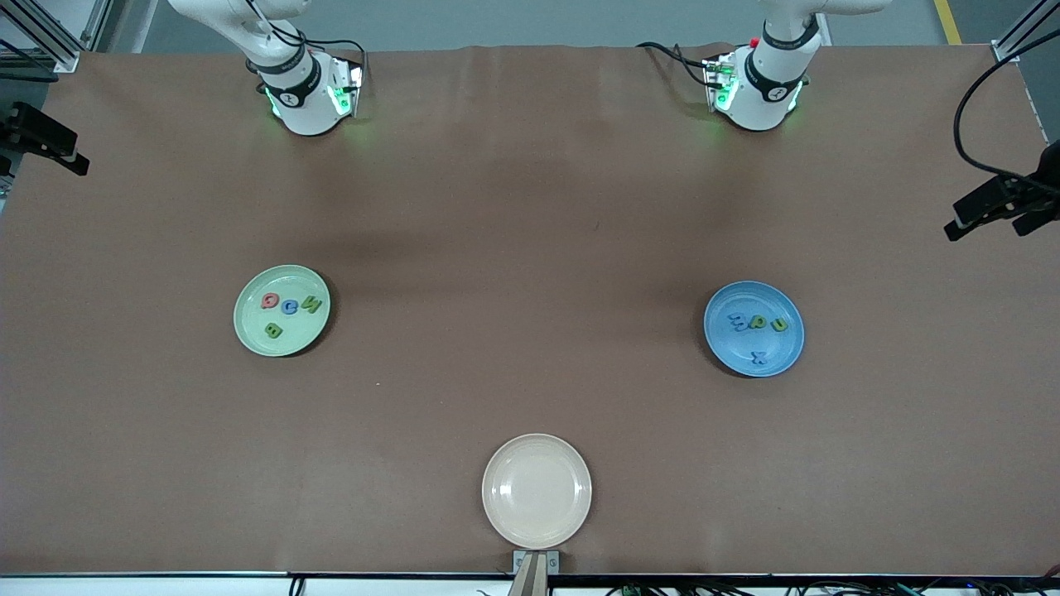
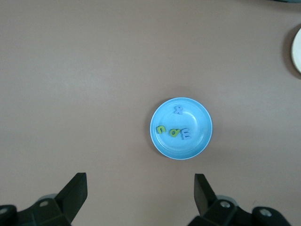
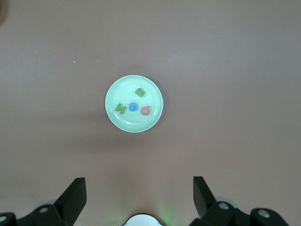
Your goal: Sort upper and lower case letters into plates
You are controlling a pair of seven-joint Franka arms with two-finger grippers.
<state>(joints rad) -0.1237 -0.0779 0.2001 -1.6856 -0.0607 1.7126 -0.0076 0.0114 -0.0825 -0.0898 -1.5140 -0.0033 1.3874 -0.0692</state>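
The pale mint green plate lies toward the right arm's end of the table. It holds several letters: a red one, a blue one and two green ones. The medium blue plate lies toward the left arm's end and holds several blue and green letters. My left gripper hangs open and empty high over bare table beside the blue plate. My right gripper hangs open and empty high over bare table beside the mint plate. Both hands show in the front view.
A cream-beige plate with nothing in it sits near the table's front edge, midway between the two arms' ends. The arm bases stand at the back edge. My black grippers overhang both ends.
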